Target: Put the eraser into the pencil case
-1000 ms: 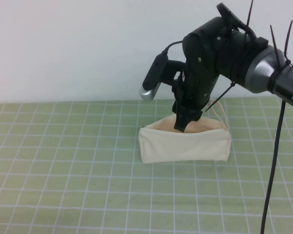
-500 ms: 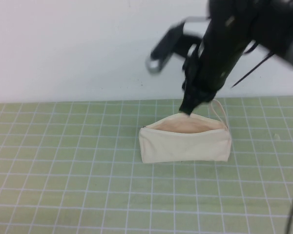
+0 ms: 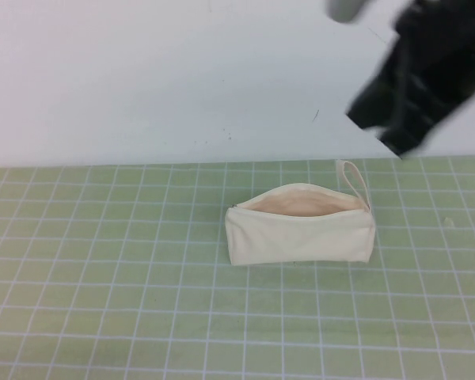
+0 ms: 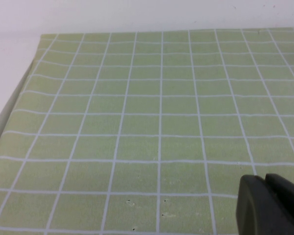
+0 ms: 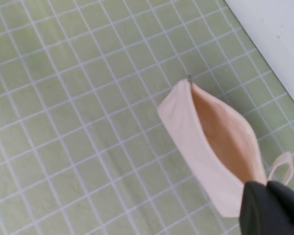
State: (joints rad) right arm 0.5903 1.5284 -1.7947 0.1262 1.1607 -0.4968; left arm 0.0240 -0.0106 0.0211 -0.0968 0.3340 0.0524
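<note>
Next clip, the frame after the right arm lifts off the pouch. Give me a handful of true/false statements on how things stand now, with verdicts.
1. The pencil case lies on the green grid mat with its zip mouth open. True.
2. The right gripper is inside the pouch mouth. False: it is raised above and to the right of the case, clear of it.
3. The eraser lies in plain sight on the mat beside the case. False: no eraser shows on the mat in any view.
4. The loop strap sits at the case's right end in the high view. True.
5. The left gripper is touching the case. False: its wrist view shows only bare mat ahead.
</note>
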